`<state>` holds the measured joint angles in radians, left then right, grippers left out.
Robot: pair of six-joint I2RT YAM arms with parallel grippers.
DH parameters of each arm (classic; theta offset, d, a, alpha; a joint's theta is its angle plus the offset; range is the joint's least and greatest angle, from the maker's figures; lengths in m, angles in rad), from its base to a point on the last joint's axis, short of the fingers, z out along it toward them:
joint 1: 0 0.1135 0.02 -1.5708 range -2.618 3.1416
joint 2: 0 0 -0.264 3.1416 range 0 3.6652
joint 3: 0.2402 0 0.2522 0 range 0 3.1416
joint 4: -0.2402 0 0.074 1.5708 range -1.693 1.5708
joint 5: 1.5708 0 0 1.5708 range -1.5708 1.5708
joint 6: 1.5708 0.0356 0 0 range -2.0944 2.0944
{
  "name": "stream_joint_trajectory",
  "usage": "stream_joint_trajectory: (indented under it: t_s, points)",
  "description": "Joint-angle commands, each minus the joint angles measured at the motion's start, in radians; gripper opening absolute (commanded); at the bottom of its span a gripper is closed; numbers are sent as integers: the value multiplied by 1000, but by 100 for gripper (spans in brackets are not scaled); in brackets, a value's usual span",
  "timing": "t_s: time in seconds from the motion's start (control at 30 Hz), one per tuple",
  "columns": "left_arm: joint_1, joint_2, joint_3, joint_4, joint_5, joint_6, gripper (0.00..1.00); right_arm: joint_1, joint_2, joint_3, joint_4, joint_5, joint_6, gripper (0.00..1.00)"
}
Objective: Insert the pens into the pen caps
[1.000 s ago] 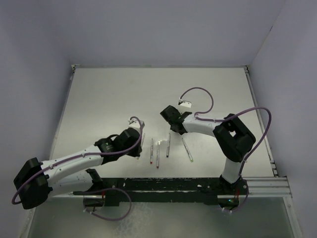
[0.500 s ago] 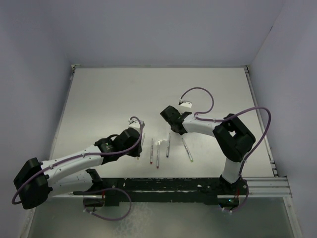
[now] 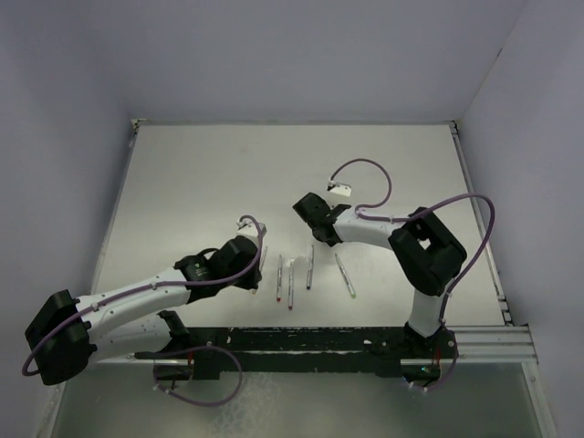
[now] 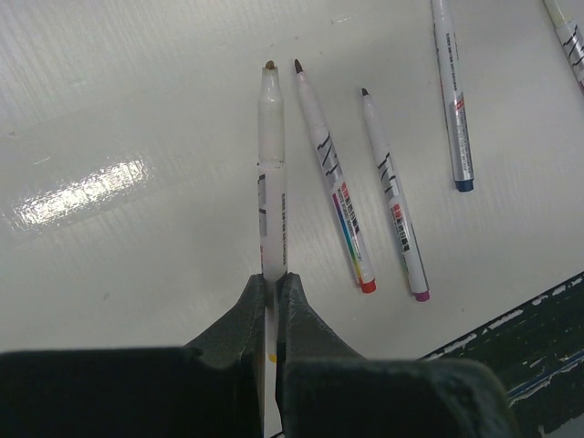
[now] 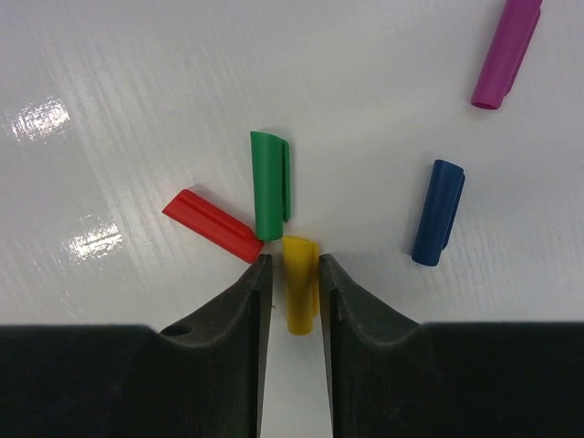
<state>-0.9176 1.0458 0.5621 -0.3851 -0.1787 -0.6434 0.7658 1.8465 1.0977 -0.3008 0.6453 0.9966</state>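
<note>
Top: left gripper (image 3: 258, 266) and right gripper (image 3: 319, 239) are well apart, with 4 loose pens (image 3: 291, 281) lying between them. No caps visible here.

Left wrist: jaws clamped on 1 pen (image 4: 271, 164) at its tail, tip free. Stiff, light.

Right wrist: the only view showing the caps. Jaws narrow, astride the yellow cap (image 5: 298, 292), thin gap on 1 side, so not pinched yet by my read. Green cap (image 5: 269, 196) and red cap (image 5: 208, 224) sit just beside it. The caps look light, hard and slick: pinch mid-body, keep the mouth clear.
</note>
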Motion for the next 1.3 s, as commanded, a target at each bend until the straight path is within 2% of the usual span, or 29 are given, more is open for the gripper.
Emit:
stream_joint_trajectory:
  t_s: [0.0,0.2,0.5,0.73,0.9,1.1,1.27]
  points:
    - [-3,-6,-4,38,-1,-10,0,2,13,-33,-84,-22,25,29]
    - [-3,-7,-4,40,-2,-12,0,2,-10,-60,-94,-22,28,25]
    - [-3,-15,-7,33,-2,-19,0,2,-18,-82,-39,-79,-9,0]
    - [-4,-11,-4,34,-6,-17,0,3,-97,-82,2,-60,-82,0]
    - [-3,-23,3,46,-11,8,0,4,-236,-134,93,-29,-201,0]
    - [-6,-44,5,127,14,44,0,3,-499,-264,337,-134,-348,0]
    - [-14,-42,-2,266,82,72,0,3,-679,-375,528,-257,-419,0]
